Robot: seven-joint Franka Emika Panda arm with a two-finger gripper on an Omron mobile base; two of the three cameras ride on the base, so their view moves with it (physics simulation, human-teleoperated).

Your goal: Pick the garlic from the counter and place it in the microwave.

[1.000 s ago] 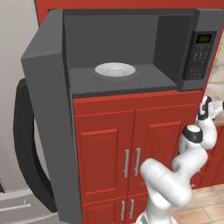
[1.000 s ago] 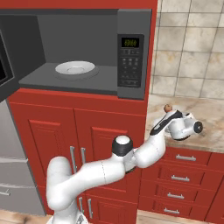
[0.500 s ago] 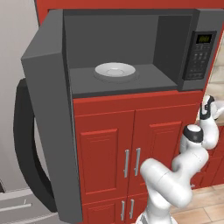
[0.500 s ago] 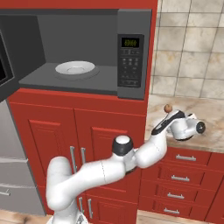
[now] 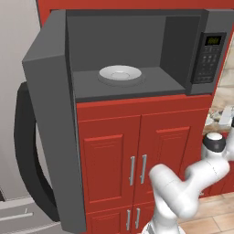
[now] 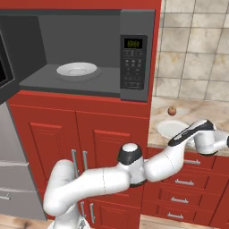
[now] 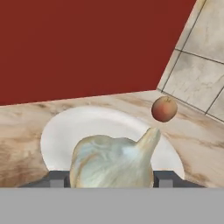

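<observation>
The garlic [image 7: 111,162], an off-white lumpy bulb, sits between the two dark fingertips of my gripper [image 7: 111,178], which is shut on it. It hangs low over a white plate [image 7: 83,129] on the beige counter [image 7: 22,131]; whether it touches the plate I cannot tell. In the right base view my hand [image 6: 205,136] reaches over the counter [image 6: 201,109] at the right edge. The dark grey microwave [image 6: 134,49] stands to the left, its door [image 5: 50,114] swung wide open.
A second white plate [image 6: 77,69] lies inside the microwave [image 5: 183,55]. A small reddish apple [image 6: 171,111] rests on the counter behind the counter plate [image 6: 172,128], near the tiled wall. Red cabinet doors [image 5: 137,160] fill the space below.
The jaws have closed on the garlic. The hand has moved clearly to the right and toward the counter's front edge, uncovering much of the counter plate.
</observation>
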